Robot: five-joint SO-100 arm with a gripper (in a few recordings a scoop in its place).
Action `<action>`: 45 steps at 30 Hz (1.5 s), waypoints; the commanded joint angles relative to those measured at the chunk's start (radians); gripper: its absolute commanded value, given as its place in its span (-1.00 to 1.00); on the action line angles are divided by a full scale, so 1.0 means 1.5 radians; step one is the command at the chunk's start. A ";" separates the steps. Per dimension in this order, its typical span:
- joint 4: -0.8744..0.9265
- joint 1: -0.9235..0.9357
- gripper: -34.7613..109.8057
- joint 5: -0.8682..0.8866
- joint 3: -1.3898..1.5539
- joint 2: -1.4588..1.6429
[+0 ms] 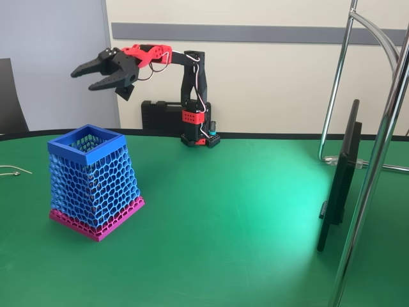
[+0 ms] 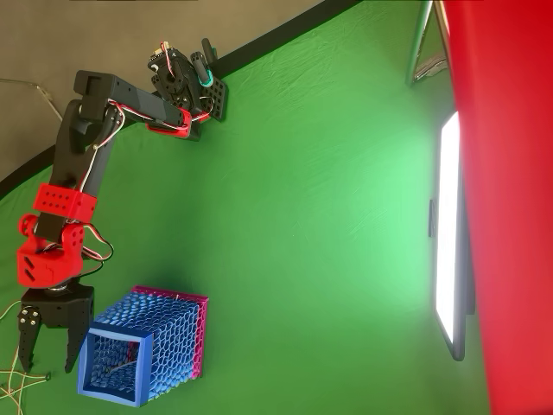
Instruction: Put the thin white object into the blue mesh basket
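The blue mesh basket [image 1: 96, 182] stands upright on its pink base at the left of the green table. In the overhead view a thin pale line lies inside the basket [image 2: 173, 337], near its bottom; it looks like the thin white object [image 2: 123, 367]. My gripper [image 1: 83, 81] hangs in the air above and behind the basket, open, with nothing between its black fingers. From overhead the gripper [image 2: 47, 354] sits above and behind the basket's rim, fingers spread.
A whitish wire [image 1: 14, 169] lies on the table at the left edge, also the wire [image 2: 9, 380] by the gripper. A thin monitor [image 1: 342, 179] and chrome stand poles [image 1: 377, 160] stand at the right. A black case [image 1: 160, 115] sits behind the arm's base.
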 commanded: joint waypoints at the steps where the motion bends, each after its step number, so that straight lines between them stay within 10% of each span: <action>1: -0.005 -0.030 -0.18 -0.037 0.039 0.094; 24: -0.076 -0.366 -0.31 -0.603 0.826 0.810; 36: -0.092 -0.381 -0.30 -0.742 1.129 1.001; 45: 0.112 -0.396 -0.51 -0.743 1.137 1.097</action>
